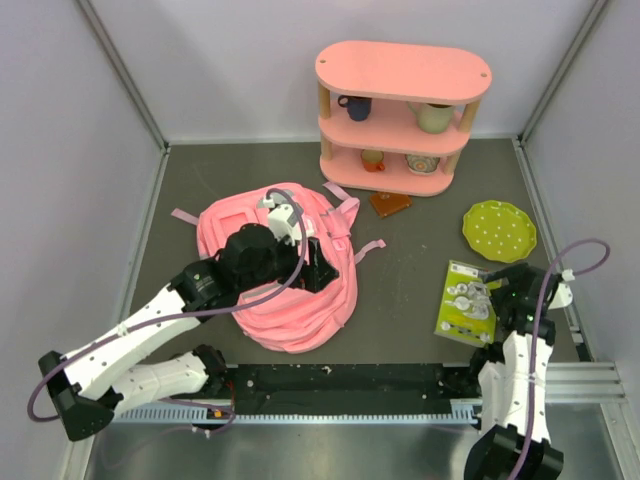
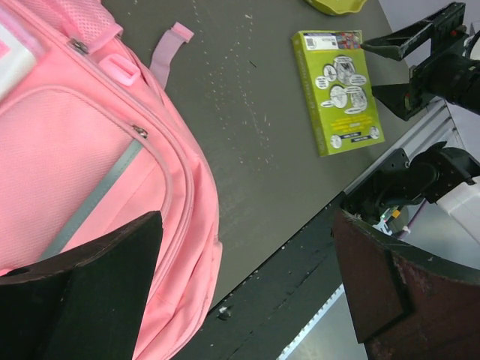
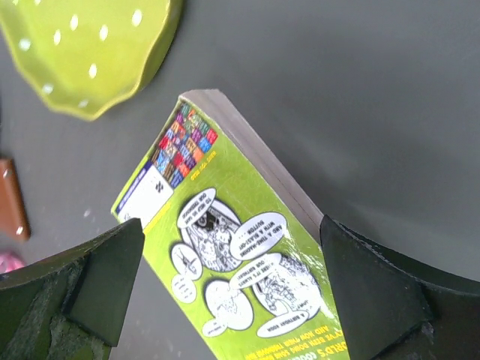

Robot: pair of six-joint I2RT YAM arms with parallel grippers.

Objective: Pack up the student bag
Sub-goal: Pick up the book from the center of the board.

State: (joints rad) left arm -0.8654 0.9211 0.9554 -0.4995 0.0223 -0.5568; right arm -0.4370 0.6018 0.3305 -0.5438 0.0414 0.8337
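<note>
Barely begun. Held right gripper (image 3: pixel 232 262) spread wide, green book (image 1: pixel 466 300) between fingers, not pinched. Found book flat on table (image 1: pixel 400 260), outside student bag (image 1: pixel 290 305). Hung left gripper (image 2: pixel 244 225) wide, empty, bag just under fingers. Left to do: lift book, pack.

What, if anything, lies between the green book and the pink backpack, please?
Nothing visible: only bare table separates the green book from the pink backpack. The green plate and brown object sit farther back.
</note>
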